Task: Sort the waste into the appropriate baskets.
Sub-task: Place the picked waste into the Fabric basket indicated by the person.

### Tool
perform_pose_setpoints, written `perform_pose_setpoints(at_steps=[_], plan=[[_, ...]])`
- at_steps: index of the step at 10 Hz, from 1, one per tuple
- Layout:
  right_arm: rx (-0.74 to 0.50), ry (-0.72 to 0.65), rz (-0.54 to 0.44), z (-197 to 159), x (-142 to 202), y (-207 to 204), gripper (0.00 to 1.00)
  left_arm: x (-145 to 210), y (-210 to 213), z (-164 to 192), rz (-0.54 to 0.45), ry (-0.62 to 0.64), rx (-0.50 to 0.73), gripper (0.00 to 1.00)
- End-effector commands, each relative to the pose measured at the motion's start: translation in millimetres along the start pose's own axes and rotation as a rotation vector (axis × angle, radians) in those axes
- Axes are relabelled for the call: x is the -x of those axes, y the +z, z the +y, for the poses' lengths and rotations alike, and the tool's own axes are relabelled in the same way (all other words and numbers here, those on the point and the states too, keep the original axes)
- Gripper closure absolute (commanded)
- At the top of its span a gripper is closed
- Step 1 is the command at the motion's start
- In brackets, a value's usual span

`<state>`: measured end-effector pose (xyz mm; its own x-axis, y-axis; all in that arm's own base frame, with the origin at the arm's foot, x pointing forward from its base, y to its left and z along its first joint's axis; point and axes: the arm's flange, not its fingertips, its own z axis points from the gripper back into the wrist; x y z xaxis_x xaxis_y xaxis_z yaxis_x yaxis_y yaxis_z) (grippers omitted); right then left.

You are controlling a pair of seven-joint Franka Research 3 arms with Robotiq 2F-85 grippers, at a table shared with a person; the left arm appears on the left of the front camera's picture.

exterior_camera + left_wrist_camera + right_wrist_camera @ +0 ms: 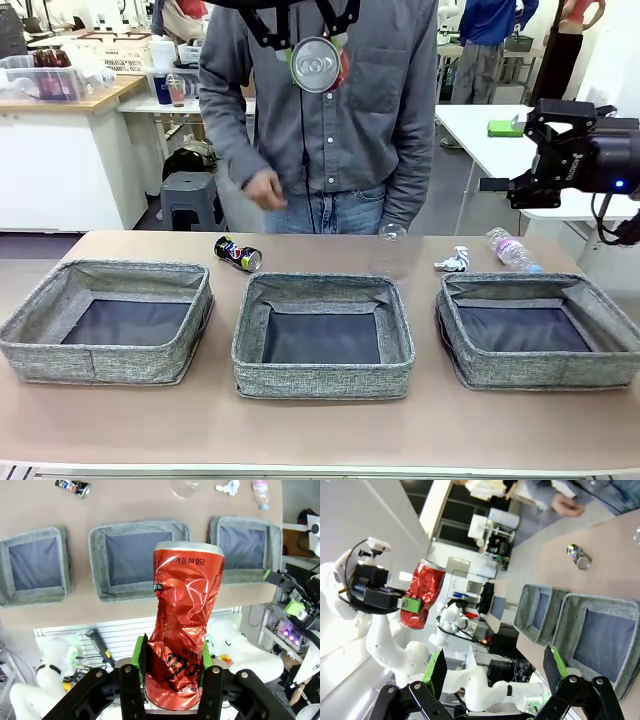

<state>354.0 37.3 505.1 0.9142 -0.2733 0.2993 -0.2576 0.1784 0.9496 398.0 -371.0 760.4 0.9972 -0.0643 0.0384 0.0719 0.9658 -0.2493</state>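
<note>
My left gripper (172,667) is shut on the crushed red can (182,625), held high above the table; in the front view the can (317,68) shows end-on before the person's chest. Far below lie three grey baskets: left (100,362), middle (322,378) and right (540,372), each with nothing inside. Beyond them on the table lie a dark blue soda can (238,253), a clear cup (390,250), a crumpled wrapper (453,262) and a clear bottle (510,250). My right gripper (495,675) stands open and holds nothing, raised off to the right (515,160).
A person stands at the far side of the table, one hand (264,188) hanging near its edge above the blue can. A white side table (480,130) with a green object stands behind my right arm. The near strip of table in front of the baskets is bare.
</note>
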Motion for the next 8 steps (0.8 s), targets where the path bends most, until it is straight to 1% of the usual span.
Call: perform_pose_setpoints(at_steps=[1, 8], plan=[[-0.017, -0.01, -0.01, 3.3, -2.1, -3.3, 0.0, 0.9, 1.7, 1.9, -0.012, -0.011, 0.001, 0.56], [-0.017, -0.01, -0.01, 3.3, -2.1, -3.3, 0.0, 0.9, 1.7, 1.9, -0.012, -0.011, 0.001, 0.56]])
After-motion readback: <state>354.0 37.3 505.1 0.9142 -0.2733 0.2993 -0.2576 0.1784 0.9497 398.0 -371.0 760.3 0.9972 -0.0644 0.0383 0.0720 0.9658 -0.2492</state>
